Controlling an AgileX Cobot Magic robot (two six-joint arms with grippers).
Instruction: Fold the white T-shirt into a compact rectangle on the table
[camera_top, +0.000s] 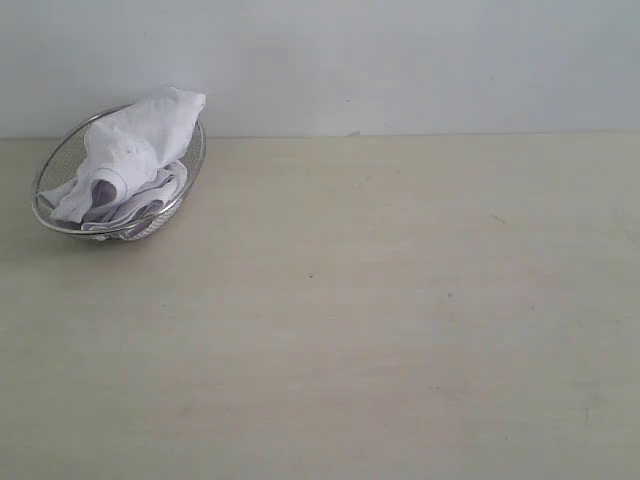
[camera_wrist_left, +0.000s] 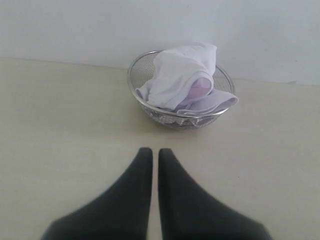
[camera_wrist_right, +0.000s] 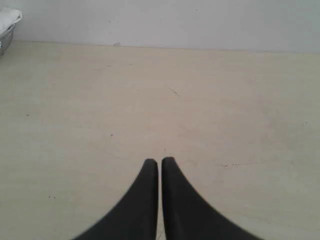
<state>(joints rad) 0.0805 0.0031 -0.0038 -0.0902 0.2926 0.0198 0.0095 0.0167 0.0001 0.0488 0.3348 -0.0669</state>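
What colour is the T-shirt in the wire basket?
The T-shirt is white, its folds shaded lilac; clearest in the left wrist view.

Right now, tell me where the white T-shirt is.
The white T-shirt lies crumpled in the wire-mesh basket, far left on the table in the exterior view, by the wall.

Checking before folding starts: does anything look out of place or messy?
The white T-shirt sits crumpled in the wire basket on the table, one end poking above the rim, not laid flat. Nothing looks spilled or damaged.
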